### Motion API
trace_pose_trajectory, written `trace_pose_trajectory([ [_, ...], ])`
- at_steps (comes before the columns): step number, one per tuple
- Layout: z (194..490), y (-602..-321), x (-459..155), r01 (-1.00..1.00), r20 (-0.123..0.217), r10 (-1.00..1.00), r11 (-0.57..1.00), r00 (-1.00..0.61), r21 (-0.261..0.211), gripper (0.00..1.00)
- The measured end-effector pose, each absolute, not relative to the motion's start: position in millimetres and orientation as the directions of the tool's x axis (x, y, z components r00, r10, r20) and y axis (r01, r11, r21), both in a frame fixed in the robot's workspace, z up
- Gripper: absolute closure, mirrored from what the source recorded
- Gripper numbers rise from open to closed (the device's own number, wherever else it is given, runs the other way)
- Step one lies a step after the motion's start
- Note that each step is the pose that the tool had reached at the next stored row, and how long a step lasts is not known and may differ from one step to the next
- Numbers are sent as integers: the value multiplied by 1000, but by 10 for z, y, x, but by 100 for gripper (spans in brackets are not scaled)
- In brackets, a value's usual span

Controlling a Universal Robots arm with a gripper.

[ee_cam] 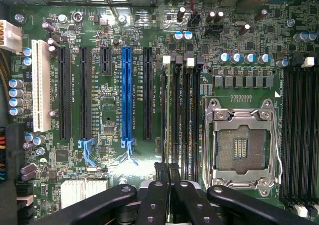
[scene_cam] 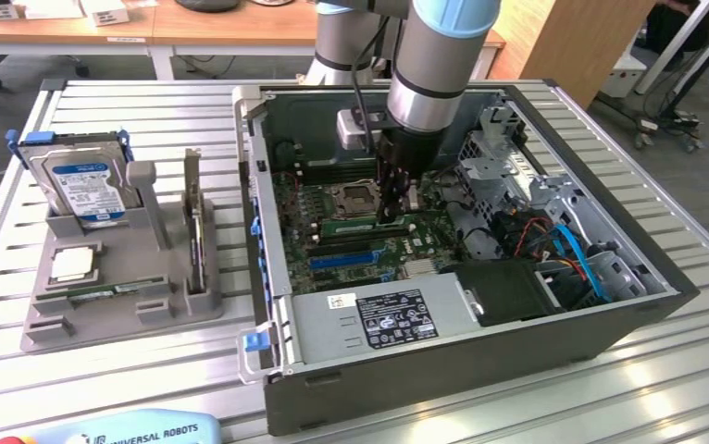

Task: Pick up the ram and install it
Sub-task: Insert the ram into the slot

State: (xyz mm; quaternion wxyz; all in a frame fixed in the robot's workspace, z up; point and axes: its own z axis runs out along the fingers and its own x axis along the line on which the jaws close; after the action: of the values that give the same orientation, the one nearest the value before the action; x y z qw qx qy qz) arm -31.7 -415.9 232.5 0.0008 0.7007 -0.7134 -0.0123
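Four memory slots run side by side between the empty CPU socket and the blue expansion slot in the wrist view. The pincer sits over the slot nearest the expansion slots. Its black fingers are drawn together, with barely a seam between the tips. The ram appears there as a thin edge along that slot, running away from the fingertips. Whether the tips pinch it or merely rest on it cannot be told.

The exterior view gives the wider setting. The arm reaches straight down into the open computer case, which lies on its side on the slatted bench. The pincer is low over the motherboard, just beside the CPU socket. The ram shows as a short green strip stretching from the tips toward the exterior view's left, at the slots.

On the bench, well apart from the case toward the exterior view's left, stands a grey fixture. It holds an upright hard drive with a blue label, a square processor and another green stick lying flat.
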Motion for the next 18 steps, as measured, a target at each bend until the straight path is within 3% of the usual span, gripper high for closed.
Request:
trace_pose_trajectory([
  [18,2315,-4157,-317,-1000,-16,-1000,13,-13,19,89],
])
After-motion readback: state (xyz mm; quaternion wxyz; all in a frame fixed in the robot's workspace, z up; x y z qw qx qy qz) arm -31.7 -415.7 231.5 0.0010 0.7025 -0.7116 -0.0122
